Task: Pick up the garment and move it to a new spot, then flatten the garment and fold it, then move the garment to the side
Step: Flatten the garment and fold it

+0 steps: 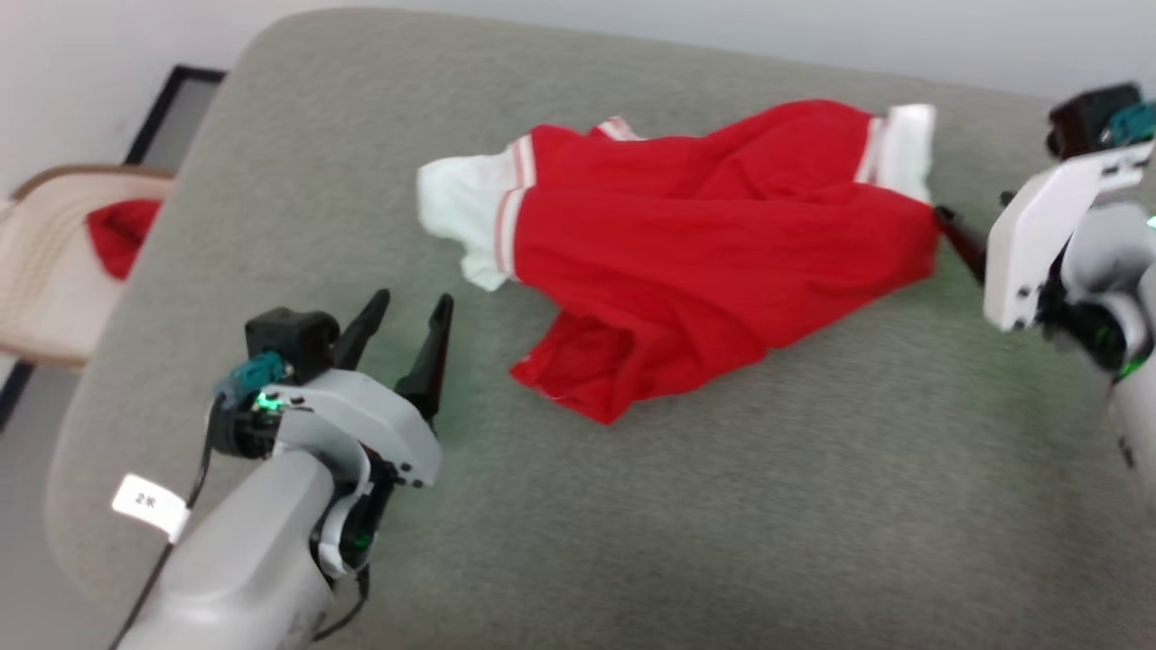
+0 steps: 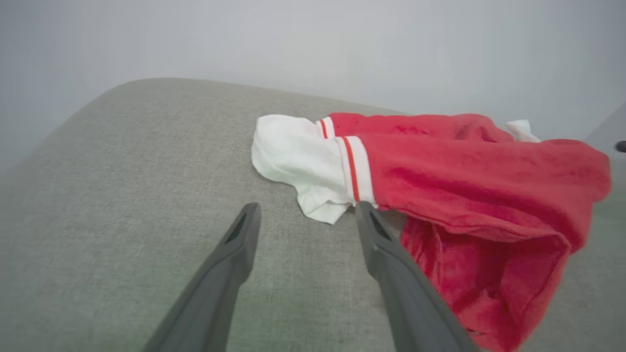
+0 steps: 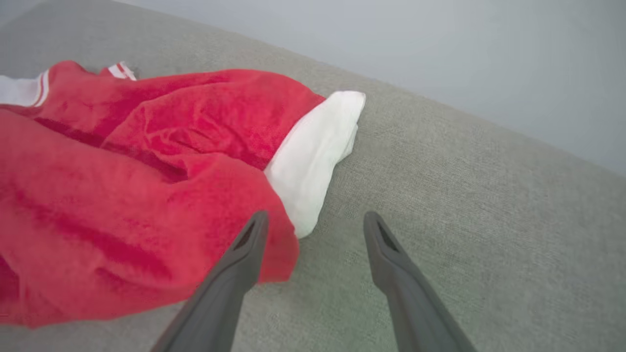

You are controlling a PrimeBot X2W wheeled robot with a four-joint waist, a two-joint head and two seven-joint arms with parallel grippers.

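The garment (image 1: 704, 244) is a red shirt with white sleeves and red-and-white stripe trim, lying crumpled across the grey padded surface (image 1: 722, 506). No number shows on it. My left gripper (image 1: 414, 307) stands open at the lower left, a short way from the left white sleeve (image 1: 461, 212), holding nothing. In the left wrist view the garment (image 2: 464, 181) lies just ahead of the open left gripper (image 2: 305, 210). My right gripper (image 1: 957, 230) points at the garment's right edge. The right wrist view shows that gripper (image 3: 315, 220) open and empty, beside the right white sleeve (image 3: 318, 146).
A beige basket (image 1: 45, 271) stands off the surface's left edge with a small red cloth (image 1: 122, 235) in it. A dark baseboard runs along the wall at the left. The grey surface is bare in front of the garment.
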